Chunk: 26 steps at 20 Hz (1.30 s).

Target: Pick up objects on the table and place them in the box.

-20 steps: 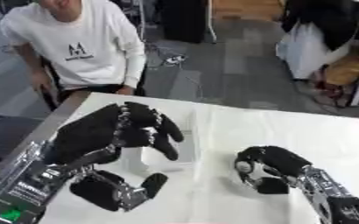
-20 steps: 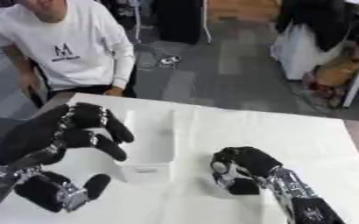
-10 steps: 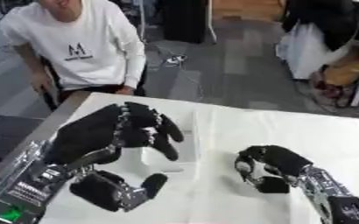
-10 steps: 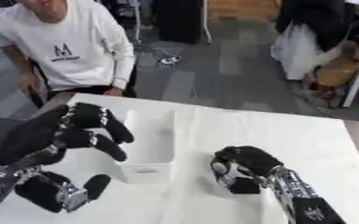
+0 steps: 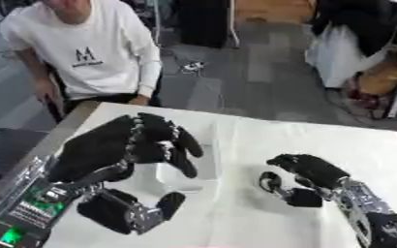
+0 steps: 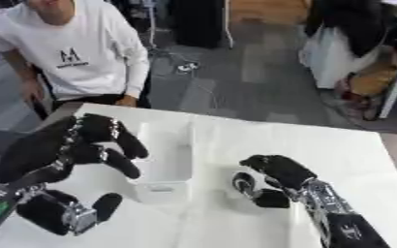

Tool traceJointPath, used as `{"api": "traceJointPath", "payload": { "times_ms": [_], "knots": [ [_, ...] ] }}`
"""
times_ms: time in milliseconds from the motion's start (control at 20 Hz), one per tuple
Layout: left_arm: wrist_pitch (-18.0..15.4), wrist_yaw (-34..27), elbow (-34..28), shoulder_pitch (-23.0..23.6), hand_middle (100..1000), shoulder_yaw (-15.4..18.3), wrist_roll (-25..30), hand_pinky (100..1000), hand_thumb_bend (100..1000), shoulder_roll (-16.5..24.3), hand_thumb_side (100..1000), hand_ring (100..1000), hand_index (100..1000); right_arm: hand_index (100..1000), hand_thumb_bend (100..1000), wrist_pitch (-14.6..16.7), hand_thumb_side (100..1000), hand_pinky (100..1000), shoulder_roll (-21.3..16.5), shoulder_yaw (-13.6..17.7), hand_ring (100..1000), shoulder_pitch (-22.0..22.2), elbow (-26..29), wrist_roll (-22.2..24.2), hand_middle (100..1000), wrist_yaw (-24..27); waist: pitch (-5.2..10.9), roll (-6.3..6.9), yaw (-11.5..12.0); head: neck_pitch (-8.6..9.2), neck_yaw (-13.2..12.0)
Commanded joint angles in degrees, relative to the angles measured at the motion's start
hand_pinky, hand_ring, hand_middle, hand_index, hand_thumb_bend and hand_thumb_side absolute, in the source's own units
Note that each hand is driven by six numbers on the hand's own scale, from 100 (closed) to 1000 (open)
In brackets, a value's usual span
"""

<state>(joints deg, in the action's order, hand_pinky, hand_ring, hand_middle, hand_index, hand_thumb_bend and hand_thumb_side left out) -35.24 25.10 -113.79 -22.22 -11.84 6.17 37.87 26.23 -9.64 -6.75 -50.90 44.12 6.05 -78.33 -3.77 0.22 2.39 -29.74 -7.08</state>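
On the white bench [image 6: 261, 135] stands the box [image 6: 166, 164], a white open-topped container of oblong shape, its near end wall facing the camera and its long sides running away toward the far edge. Left of the box, and partly over its left rim in the left eye view, hangs the left hand [image 5: 121, 147], large and black, palm turned down, its fingers [image 5: 183, 160] bent and drooping toward the box while the thumb [image 5: 170, 203] sticks up below them; it grasps nothing that can be seen, so it reads as released and relaxed. Right of the box, a little apart from it, the right hand [image 6: 274, 169] lies low on the bench, its back toward the camera and its fingers stretched out nearly straight toward the box. Under that hand a dark rounded shape with a pale edge [image 6: 244, 184] shows at the side nearest the box, at the tip of the thumb, with a gap to the fingers above; whether it is an object being grasped or part of the hand cannot be told. Inside of the box looks white, and what it contains cannot be made out. Beyond the box, past the far bench edge, lies grey floor [image 5: 236, 82].
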Motion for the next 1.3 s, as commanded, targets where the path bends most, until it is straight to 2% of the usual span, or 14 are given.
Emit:
{"api": "traceJointPath", "payload": {
  "times_ms": [50, 150, 300, 1000, 1300],
  "knots": [
    [-0.03, -0.31, -0.8, -0.64, 657, 0.21, 0.15, 544, 193, 0.65, 618, 506, 661, 1000, 223, -0.84, 1000, 823, -1.4, 0.23, 822, -1.78, 0.32, 0.89, 876, -0.65, 0.79, 0.13, -0.06, 0.38, -0.3],
    [-0.03, -0.31, -0.8, -0.63, 657, 0.21, 0.16, 544, 193, 0.67, 618, 506, 661, 1000, 261, -1.95, 1000, 832, -1.48, 0.33, 820, -1.86, 0.14, 1.22, 856, -1.35, 0.78, 0.16, -0.07, 0.35, -0.33],
    [-0.04, -0.31, -0.8, -0.64, 657, 0.2, 0.16, 544, 193, 0.69, 618, 506, 661, 1000, 267, -2.7, 1000, 838, -1.47, 0.34, 825, -1.94, -0.15, 2.08, 861, -2.09, 0.78, 0.18, -0.09, 0.37, -0.34],
    [-0.07, -0.33, -0.8, -0.66, 657, 0.18, 0.22, 544, 191, 0.64, 617, 506, 661, 1000, 250, -1.81, 1000, 844, -1.06, 0.69, 832, -2.23, -0.93, 2.2, 872, -2.97, 0.7, 0.18, 0.02, 0.44, -0.41],
    [-0.08, -0.38, -0.8, -0.68, 656, 0.18, 0.24, 544, 191, 0.59, 617, 506, 661, 1000, 243, -1.98, 1000, 843, -0.28, 1.41, 831, -2.84, -2.46, 0.7, 874, -4.47, 0.65, 0.22, 0.07, 0.49, -0.43]
  ]
}}
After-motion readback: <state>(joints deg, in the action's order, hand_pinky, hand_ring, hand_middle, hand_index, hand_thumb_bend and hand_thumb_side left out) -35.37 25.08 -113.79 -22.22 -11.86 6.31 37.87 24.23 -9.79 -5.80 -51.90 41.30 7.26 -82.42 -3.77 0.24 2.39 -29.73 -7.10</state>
